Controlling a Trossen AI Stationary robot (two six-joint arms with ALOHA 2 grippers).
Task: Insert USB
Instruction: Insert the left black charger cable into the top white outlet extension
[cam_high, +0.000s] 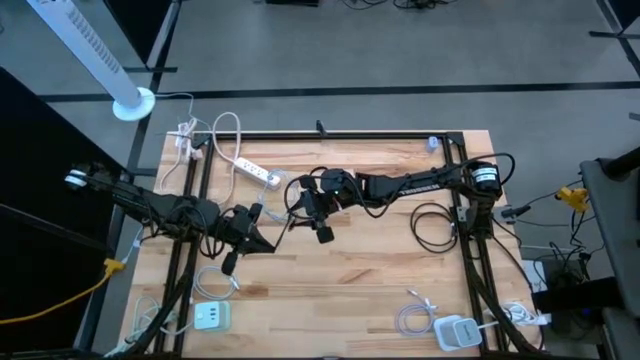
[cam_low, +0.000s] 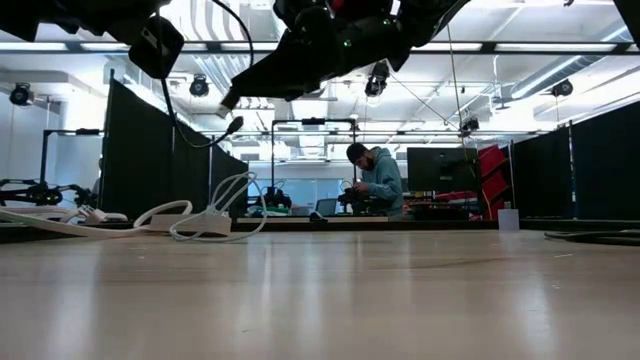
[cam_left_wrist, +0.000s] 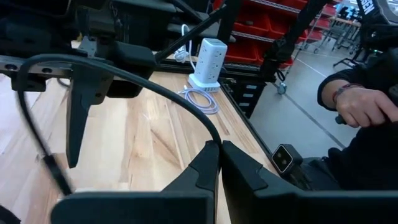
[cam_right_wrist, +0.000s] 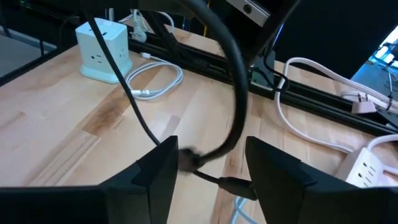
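A black USB cable (cam_high: 292, 205) runs in the air between my two grippers over the middle of the table. My left gripper (cam_high: 255, 238) comes from the table's left and is shut on this cable (cam_left_wrist: 155, 93). My right gripper (cam_high: 322, 222) reaches in from the right and is open (cam_right_wrist: 211, 155). Its fingers stand on either side of the cable's plug end (cam_right_wrist: 186, 158); whether they touch it I cannot tell. In the low view a plug with a pale tip (cam_low: 228, 100) hangs high above the table. A white power strip (cam_high: 258, 172) lies toward the far left. My left gripper pinches the black cable (cam_left_wrist: 214, 138) between its two fingertips, and the fingers lie across it. The cable is lifted clear of the table and arcs away from the fingers toward my right gripper.
A pale green charger cube (cam_high: 211, 317) with a white cord sits near the near-left corner, and a second cube (cam_high: 458, 330) near the near-right. A black cable coil (cam_high: 432, 225) lies by the right arm's base. One person stands beyond the table (cam_low: 378, 180); another person's hand (cam_left_wrist: 360, 106) is beside it.
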